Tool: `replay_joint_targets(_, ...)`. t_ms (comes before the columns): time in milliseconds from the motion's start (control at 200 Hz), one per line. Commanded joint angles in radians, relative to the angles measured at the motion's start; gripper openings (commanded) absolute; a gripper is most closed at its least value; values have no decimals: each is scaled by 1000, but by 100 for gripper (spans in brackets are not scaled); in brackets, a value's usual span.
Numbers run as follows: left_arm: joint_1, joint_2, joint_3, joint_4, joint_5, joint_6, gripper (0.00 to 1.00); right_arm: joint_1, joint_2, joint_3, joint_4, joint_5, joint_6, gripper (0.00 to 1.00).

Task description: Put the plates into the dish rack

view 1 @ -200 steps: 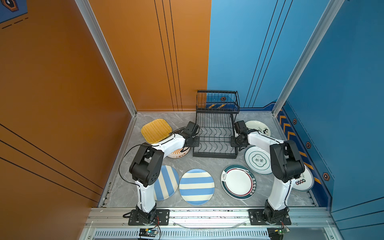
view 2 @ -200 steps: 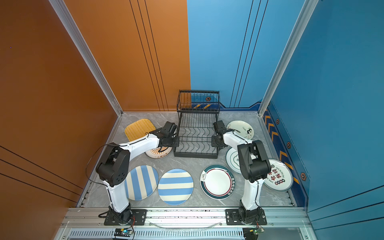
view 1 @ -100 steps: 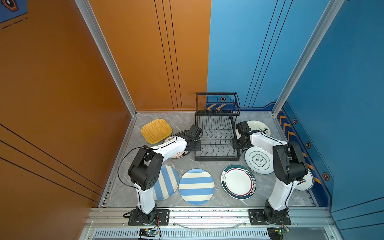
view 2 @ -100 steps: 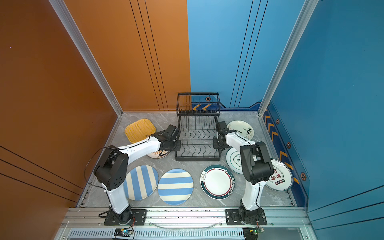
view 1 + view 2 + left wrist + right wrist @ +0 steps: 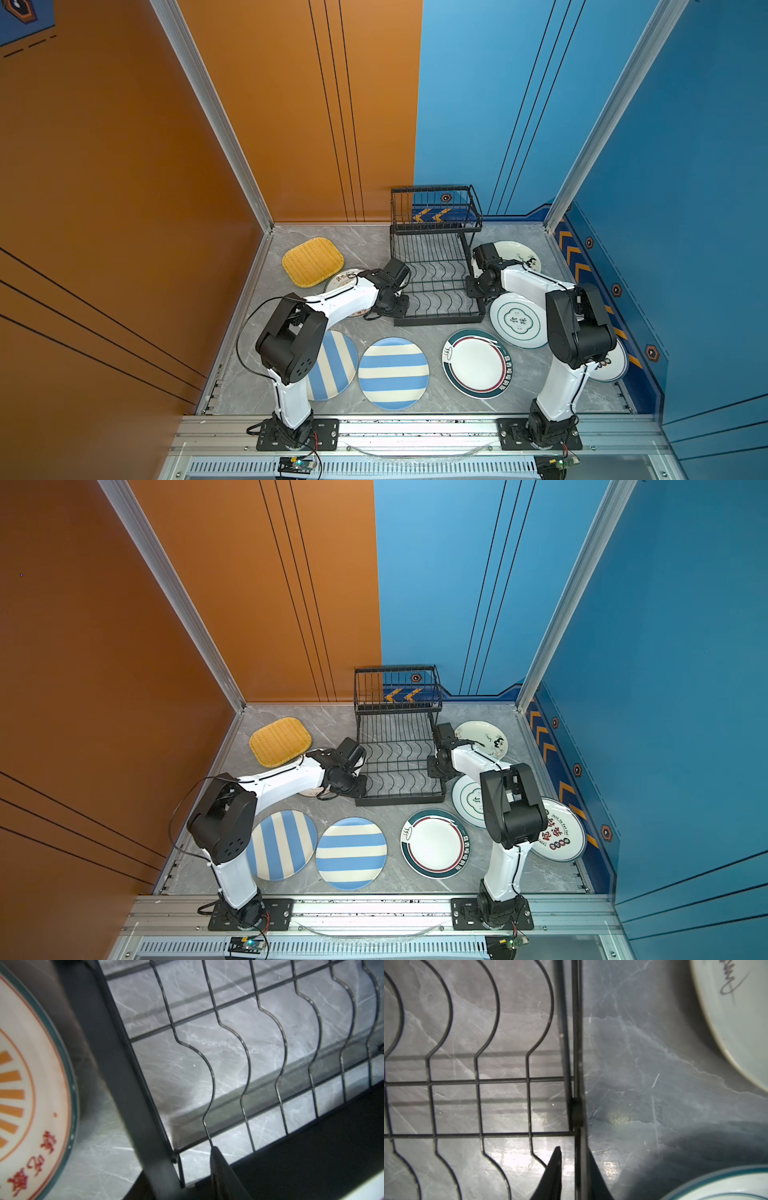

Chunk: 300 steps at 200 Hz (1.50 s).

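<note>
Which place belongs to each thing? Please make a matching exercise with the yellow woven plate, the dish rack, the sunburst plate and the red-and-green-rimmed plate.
1 yellow woven plate
2 dish rack
3 sunburst plate
4 red-and-green-rimmed plate

a partly under the left arm
b middle back of the table
c flat, in front of the rack
d far left corner

Pairs: 1-d, 2-b, 3-a, 4-c
</note>
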Motion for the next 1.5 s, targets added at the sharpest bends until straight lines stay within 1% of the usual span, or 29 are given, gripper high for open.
replay_joint_targets(0, -6, -61, 11, -10, 92, 30, 47, 8, -21, -2, 11, -35, 2, 29)
replay_joint_targets(155, 6, -143, -17, -11, 54, 18, 60, 4, -83, -20, -13, -49, 14, 48)
replay_joint_targets(225, 8, -196, -44, -10, 34, 9, 64, 5, -125, -36, -30, -58, 25, 56)
replay_joint_targets(380, 9, -331, -156, -11, 29, -56, 69, 27, -239, -93, -65, -81, 51, 66)
replay_joint_targets(475, 3, -419, -238, -13, 40, -124, 73, 69, -311, -122, -88, -92, 62, 71)
replay_joint_targets(516, -1, -456, -306, -15, 39, -152, 73, 90, -339, -136, -95, -100, 72, 73)
replay_joint_targets(631, -13, -555, -390, -47, 18, -229, 77, 160, -405, -169, -95, -148, 95, 76)
replay_joint_targets(706, -18, -621, -443, -71, 9, -288, 78, 205, -420, -183, -96, -180, 104, 78)
replay_joint_targets(846, -29, -732, -555, -83, 23, -404, 80, 304, -402, -204, -94, -224, 105, 80)
replay_joint_targets(981, -54, -787, -616, -88, 33, -471, 81, 376, -382, -221, -57, -241, 125, 84)
replay_joint_targets(1106, -87, -817, -647, -90, 26, -535, 82, 408, -352, -219, -34, -259, 138, 86)
replay_joint_targets(1201, -129, -845, -673, -95, -4, -608, 84, 423, -325, -195, -35, -279, 128, 88)
replay_joint_targets(1406, -230, -920, -745, -104, -98, -815, 85, 433, -280, -151, -82, -344, 78, 91)
replay_joint_targets(1416, -235, -921, -748, -104, -101, -823, 89, 433, -278, -151, -84, -347, 76, 91)
replay_joint_targets(1426, -240, -921, -749, -103, -105, -829, 90, 434, -278, -151, -84, -348, 75, 92)
replay_joint_targets(1497, -260, -916, -765, -102, -117, -875, 91, 439, -272, -152, -86, -352, 66, 92)
